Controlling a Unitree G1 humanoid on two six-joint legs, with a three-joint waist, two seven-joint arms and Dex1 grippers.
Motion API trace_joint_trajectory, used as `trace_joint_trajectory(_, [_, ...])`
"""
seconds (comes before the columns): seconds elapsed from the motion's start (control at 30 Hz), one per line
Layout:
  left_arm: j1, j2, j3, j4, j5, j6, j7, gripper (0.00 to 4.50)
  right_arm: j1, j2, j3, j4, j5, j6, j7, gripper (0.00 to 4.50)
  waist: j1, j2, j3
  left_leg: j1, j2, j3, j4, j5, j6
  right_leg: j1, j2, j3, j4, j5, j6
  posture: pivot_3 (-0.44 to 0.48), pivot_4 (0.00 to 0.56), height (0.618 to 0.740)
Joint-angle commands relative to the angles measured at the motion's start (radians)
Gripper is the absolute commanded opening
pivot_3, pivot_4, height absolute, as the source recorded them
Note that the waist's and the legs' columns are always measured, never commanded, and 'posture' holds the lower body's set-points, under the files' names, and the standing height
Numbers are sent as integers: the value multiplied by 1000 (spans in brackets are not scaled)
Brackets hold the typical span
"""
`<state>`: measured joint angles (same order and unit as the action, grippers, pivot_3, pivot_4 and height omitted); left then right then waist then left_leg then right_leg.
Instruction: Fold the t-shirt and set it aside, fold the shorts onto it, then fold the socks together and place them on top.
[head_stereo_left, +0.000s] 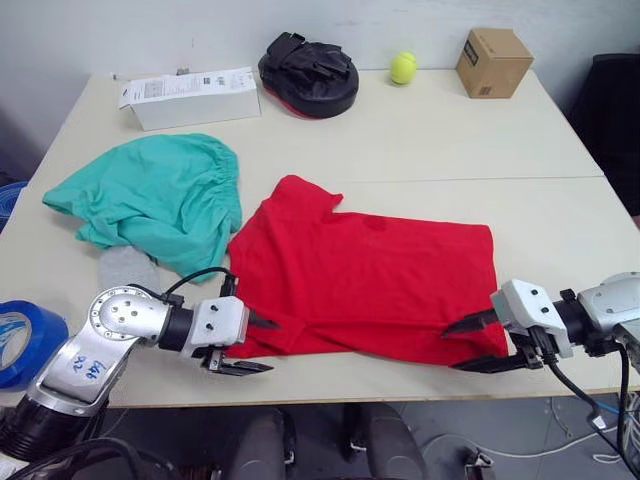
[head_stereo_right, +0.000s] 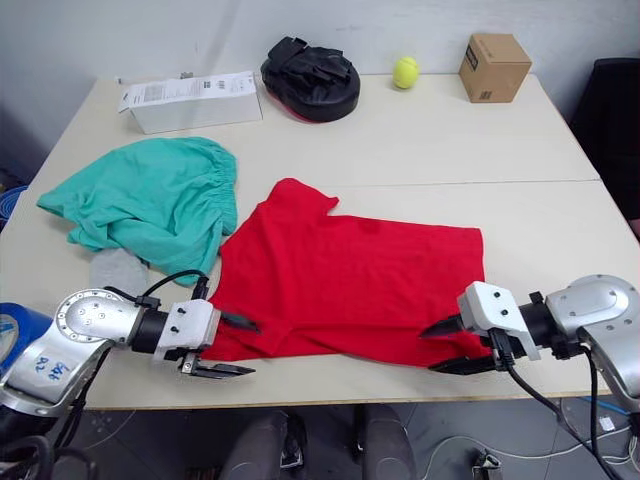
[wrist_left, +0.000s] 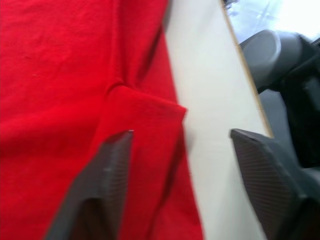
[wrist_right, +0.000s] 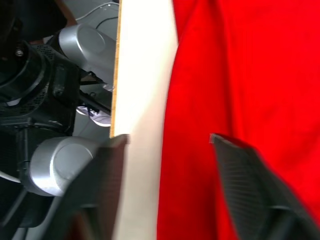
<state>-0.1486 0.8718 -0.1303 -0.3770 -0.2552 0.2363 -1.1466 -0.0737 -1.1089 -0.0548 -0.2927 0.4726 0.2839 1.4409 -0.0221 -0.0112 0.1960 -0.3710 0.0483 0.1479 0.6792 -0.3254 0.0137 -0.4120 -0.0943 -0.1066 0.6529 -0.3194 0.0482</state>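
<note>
Spread flat across the near half of the table: the t-shirt, red, one sleeve pointing toward the far side, its near hem running along the table's front edge. Bunched to the robot's left of it, touching the shirt's left edge: the shorts, teal-green, gathered waistband toward the shirt. Peeking out from under the shorts' near edge: a grey sock, just beside the left arm. Poised at the shirt's near left corner: the left gripper, fingers apart, one tip over the red cloth, the other by the table edge. Poised at the near right corner: the right gripper, fingers likewise apart, straddling the hem. Seen from the left wrist: a folded-over flap of hem between the fingers, bare tabletop beside it. Seen from the right wrist: one finger over red fabric, the other over the table's front edge. Along the far side: a white box, a black padded mitt, a tennis ball, a cardboard box. At the left edge of the head views: a roll of blue tape.
</note>
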Motion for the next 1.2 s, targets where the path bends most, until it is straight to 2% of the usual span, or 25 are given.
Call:
trace_joint_trajectory(0.03, [-15, -28, -7, -5, 16, -6, 37, 4135, 10, -3, -42, -31, 8, -13, -6, 3058, 0, 0, 0, 0, 0, 0, 0, 0, 0, 0, 0, 0, 0, 0, 0, 0, 150, 740])
trace_joint_trajectory(0.07, [-17, -37, -7, -4, 20, -9, 44, 4135, 16, -5, -45, -32, 9, -15, -4, 3058, 1, 0, 0, 0, 0, 0, 0, 0, 0, 0, 0, 0, 0, 0, 0, 0, 150, 740])
trace_joint_trajectory(0.17, [-26, -59, -3, 3, 29, -8, 67, 3490, 25, -8, -49, -34, 11, -17, -3, 3058, 2, 0, 0, 0, 0, 0, 0, 0, 0, 0, 0, 0, 0, 0, 0, 0, 150, 740])
trace_joint_trajectory(0.5, [-53, -64, -19, 26, 28, 4, 45, 167, 10, 7, -58, -45, 32, 4, -13, 3058, 11, 0, 0, 0, 0, 0, 1, 0, 0, 0, 0, 0, 0, 0, 0, 0, 150, 740])
trace_joint_trajectory(0.7, [-132, -48, 0, 86, 17, 20, 3, 61, 6, 11, -52, -38, 33, 3, -22, 3058, 23, 0, 0, 0, 0, 0, 1, 0, 0, 0, 0, 0, 0, 0, 0, 0, 150, 740])
trace_joint_trajectory(0.83, [-258, -50, -40, 239, 68, -82, -65, 61, 0, 21, -47, -33, 28, -4, -30, 3058, 24, 0, 0, 0, 0, 0, 2, 0, 1, 1, 0, -1, 0, 0, 1, 0, 150, 740])
trace_joint_trajectory(1.0, [-388, -97, -116, 414, 127, -226, -137, 61, -20, 63, -47, -35, 30, -6, -67, 3058, 24, 0, 0, -1, -1, 0, 2, 0, 1, 1, 1, -1, 0, 0, 1, 0, 150, 740])
trace_joint_trajectory(1.2, [-495, -161, -189, 564, 215, -428, -179, 61, -44, 126, -84, -97, 130, 78, -145, 3058, 23, -1, 0, -1, -1, 1, 3, 0, 1, 0, 1, -1, 1, 0, 1, 0, 150, 740])
